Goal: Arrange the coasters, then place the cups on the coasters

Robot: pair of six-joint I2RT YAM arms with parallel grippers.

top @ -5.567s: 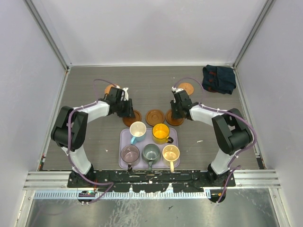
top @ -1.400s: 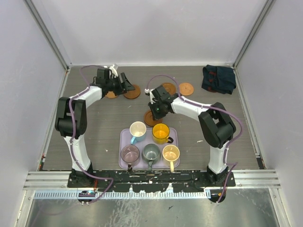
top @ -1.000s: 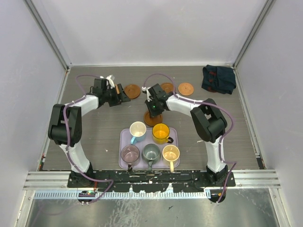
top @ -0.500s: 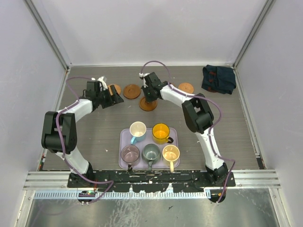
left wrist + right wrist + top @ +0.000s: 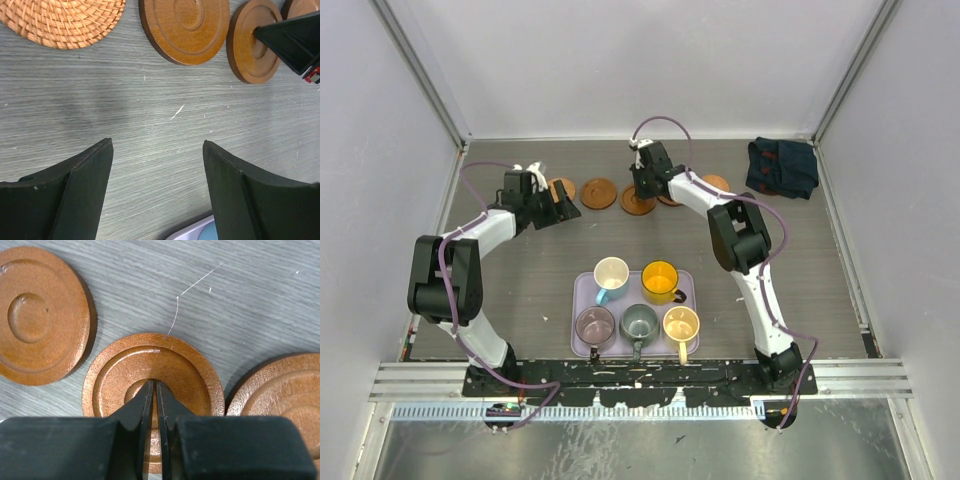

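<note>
Several round coasters lie in a row at the back: a woven one [image 5: 561,188] [image 5: 60,20] and wooden ringed ones [image 5: 599,193] [image 5: 185,27], [image 5: 638,208] [image 5: 152,365], [image 5: 716,184]. My right gripper [image 5: 641,194] [image 5: 154,387] is shut, its tips pressing down on the centre of the middle wooden coaster. My left gripper [image 5: 563,207] [image 5: 157,150] is open over bare table just in front of the woven coaster. The cups stand on the lavender tray [image 5: 692,290]: light blue [image 5: 611,273], orange-yellow [image 5: 660,281], mauve [image 5: 594,325], grey-green [image 5: 639,322], cream-yellow [image 5: 681,324].
A dark blue cloth [image 5: 782,166] lies at the back right corner. Grey walls with metal posts enclose the table on three sides. A corner of the tray [image 5: 200,231] shows at the bottom of the left wrist view.
My shut right gripper has slid a wooden coaster from just behind the tray back into the row. The left gripper has drawn slightly left, away from the coaster it set down.
</note>
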